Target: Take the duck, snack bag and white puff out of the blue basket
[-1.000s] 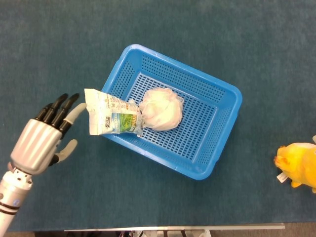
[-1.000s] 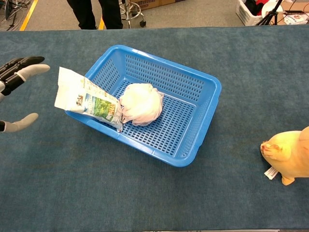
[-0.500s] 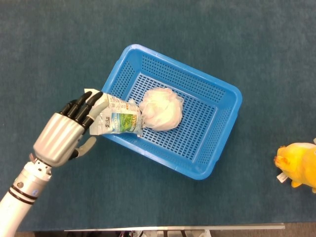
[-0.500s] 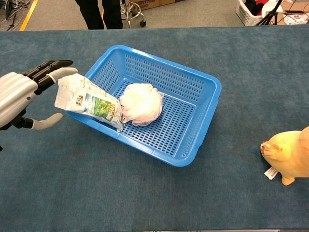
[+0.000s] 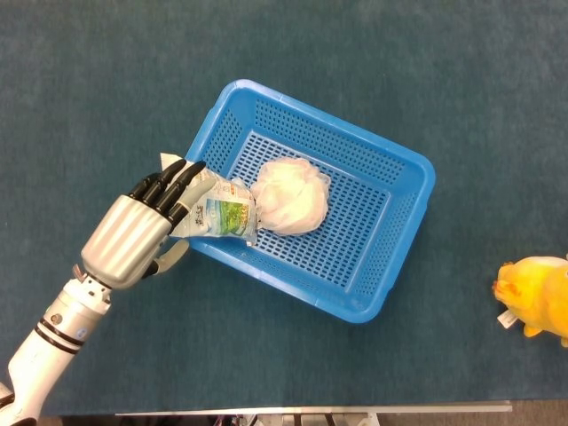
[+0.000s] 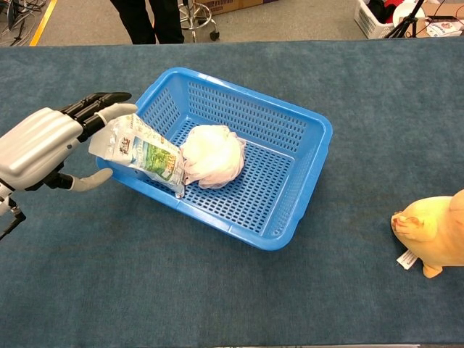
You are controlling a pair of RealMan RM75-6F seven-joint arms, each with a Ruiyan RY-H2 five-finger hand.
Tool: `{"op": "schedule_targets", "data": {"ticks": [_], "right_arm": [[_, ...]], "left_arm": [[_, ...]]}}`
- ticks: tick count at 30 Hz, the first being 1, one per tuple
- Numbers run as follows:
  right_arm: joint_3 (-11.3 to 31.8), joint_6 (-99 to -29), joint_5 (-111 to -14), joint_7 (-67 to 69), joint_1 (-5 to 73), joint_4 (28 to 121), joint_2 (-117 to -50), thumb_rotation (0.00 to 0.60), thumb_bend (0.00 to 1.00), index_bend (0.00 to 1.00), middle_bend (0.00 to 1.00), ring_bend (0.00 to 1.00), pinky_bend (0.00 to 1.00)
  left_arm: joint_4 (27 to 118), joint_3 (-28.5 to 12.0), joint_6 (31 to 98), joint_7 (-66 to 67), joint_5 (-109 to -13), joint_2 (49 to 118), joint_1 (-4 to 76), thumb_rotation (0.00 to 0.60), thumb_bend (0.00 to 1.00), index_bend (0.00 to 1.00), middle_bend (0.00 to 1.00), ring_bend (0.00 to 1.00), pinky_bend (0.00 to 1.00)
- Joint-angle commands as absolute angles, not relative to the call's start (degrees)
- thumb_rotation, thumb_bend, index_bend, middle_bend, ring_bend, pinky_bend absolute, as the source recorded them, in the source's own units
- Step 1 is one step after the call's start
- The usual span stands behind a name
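Closing in from the left over the last second, our left hand now pushes, still open, against the outer end of the snack bag, thumb beneath. The bag leans on the blue basket rim beside the white puff. The duck already sits on the desk, well apart.
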State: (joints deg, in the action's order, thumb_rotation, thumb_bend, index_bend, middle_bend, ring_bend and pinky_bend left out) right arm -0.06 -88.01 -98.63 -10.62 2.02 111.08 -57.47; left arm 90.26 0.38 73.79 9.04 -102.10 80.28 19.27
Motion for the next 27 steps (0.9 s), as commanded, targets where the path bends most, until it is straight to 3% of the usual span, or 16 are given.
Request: {"op": "schedule_targets", "data": {"ticks": [1, 17, 27], "right_arm": [[-0.1, -87.9, -98.5, -10.3, 2.0, 110.9, -57.6, 0.6, 0.0, 0.0, 0.11, 0.12, 0.41], [-0.6, -87.1, -97.8, -9.1, 2.1, 109.8, -58.5, 0.6, 0.0, 0.0, 0.11, 0.12, 0.41], [-0.9, -87.2, -97.6, -8.3, 1.8, 109.3, -58.6, 0.6, 0.0, 0.01, 0.11, 0.12, 0.41]], "left_arm": [[89.9, 0.3, 74.0, 8.9, -102.0, 80.7, 19.7, 0.6, 0.31, 0.07, 0.0, 0.0, 0.22], [89.3, -0.3, 74.7, 10.3, -103.2, 83.6, 22.7, 0.6, 0.31, 0.14, 0.0, 0.0, 0.22], [86.6, 0.4, 78.0, 9.5, -105.6, 84.8, 23.1, 0.6, 0.31, 0.27, 0.04, 0.06, 0.29]]}}
